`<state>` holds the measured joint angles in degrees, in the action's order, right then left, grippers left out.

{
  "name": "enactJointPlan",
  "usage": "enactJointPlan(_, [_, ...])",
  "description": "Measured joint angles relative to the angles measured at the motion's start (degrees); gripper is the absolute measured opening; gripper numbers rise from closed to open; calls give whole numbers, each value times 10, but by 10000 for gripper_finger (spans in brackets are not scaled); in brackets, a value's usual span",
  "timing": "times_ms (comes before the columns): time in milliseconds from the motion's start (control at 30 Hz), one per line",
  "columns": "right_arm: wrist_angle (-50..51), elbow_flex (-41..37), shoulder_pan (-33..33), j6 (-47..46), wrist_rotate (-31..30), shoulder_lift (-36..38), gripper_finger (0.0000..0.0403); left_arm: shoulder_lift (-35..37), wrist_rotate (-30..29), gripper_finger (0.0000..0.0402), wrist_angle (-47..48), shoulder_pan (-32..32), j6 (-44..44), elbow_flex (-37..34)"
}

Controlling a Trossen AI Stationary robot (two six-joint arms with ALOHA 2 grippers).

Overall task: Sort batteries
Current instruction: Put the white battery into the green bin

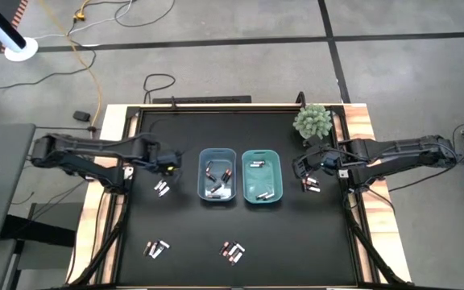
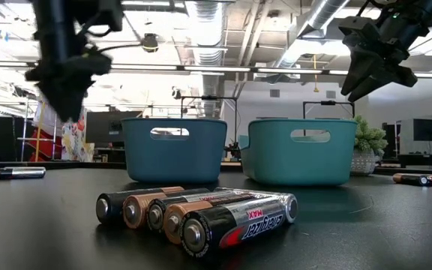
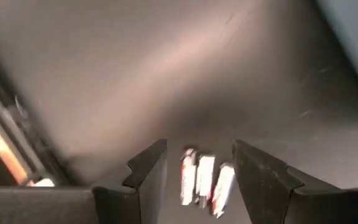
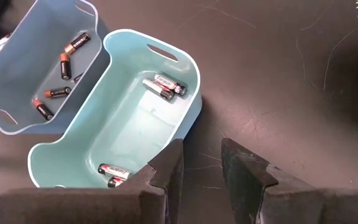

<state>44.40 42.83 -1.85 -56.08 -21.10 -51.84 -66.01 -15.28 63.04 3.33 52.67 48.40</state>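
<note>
Currently the left gripper (image 1: 167,161) hangs above the table with fingers spread and nothing between them, over a small cluster of batteries (image 1: 161,188) just left of the blue bin (image 1: 217,176); the left wrist view shows three pale cells (image 3: 202,180) lying side by side in the finger gap. My read: pick one cell only. Centre on an end cell, descend straight, close across its width so the neighbours aren't dragged. More loose groups sit at front left (image 1: 157,248) and front centre (image 1: 232,252). The blue bin holds copper-tipped cells (image 4: 59,78), the teal bin (image 1: 262,176) black-and-silver ones (image 4: 163,86). The right gripper (image 1: 300,164) is raised right of the teal bin, fingers parted and empty, with another cluster (image 1: 311,184) just beside it. Legible text: "Energizer MAX" on the nearest cell (image 2: 235,219) in the low view.
</note>
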Motion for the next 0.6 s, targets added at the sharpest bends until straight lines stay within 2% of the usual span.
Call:
enactJointPlan(267, [-1, 0, 0, -5, 0, 0, 127, 36, 39, 176, -21, -7, 42, -112])
enactJointPlan(600, [-1, 0, 0, -9, 0, 0, 127, 32, 76, 176, -90, -7, 57, -182])
